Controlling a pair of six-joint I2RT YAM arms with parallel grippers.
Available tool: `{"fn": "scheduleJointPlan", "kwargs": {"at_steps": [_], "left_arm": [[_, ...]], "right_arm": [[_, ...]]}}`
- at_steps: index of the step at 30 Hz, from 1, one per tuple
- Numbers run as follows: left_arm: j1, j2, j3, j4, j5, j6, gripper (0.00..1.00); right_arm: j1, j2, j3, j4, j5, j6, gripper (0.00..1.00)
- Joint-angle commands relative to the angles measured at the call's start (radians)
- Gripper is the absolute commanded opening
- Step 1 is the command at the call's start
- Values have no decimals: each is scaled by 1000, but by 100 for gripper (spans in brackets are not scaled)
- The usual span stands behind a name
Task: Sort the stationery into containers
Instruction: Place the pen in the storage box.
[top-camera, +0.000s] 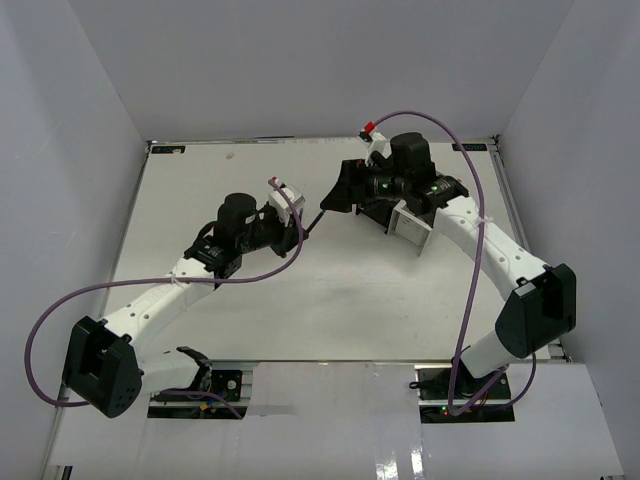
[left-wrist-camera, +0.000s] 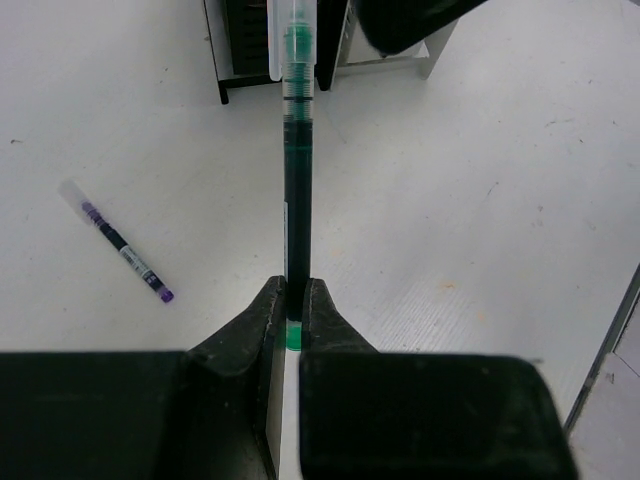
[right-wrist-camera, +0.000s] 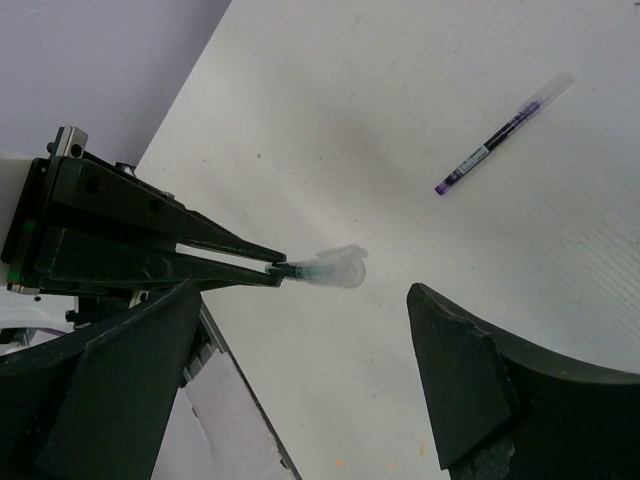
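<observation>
Plastic, light and stiff, the green pen (left-wrist-camera: 298, 200) is pinched at its tail by the left jaws; mid-barrel is judged steadier. Meanwhile the right jaws are spread, empty.

White table (top-camera: 330, 310), perhaps lightly scuffed, grey walls (top-camera: 300, 60)

Teal-inked clear plastic pen (left-wrist-camera: 297, 180) and black slotted plastic box (left-wrist-camera: 240, 50) cut off at left wrist view's top edge, white slotted box (left-wrist-camera: 400, 62) partly hidden

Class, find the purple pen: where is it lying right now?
In the left wrist view the purple pen lies flat on the table, apart, left of the green pen held by the left gripper.
</observation>
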Motion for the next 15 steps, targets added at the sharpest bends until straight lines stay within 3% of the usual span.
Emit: {"fn": "scheduleJointPlan", "kwargs": {"at_steps": [1, 6, 10, 11, 15], "left_arm": [[-6, -38, 27, 17, 64, 31, 0], [-7, -43, 24, 17, 89, 40, 1], [-9, -44, 22, 17, 96, 47, 1], [-9, -44, 22, 17, 95, 48, 1], [-9, -43, 18, 20, 86, 48, 2]], "right_arm": [[14, 18, 44, 36, -18, 22, 89], [20, 35, 43, 59, -21, 36, 81], [20, 36, 43, 75, -18, 34, 62], [20, 38, 44, 76, -21, 36, 53], [20, 35, 35, 76, -17, 34, 31]]}}
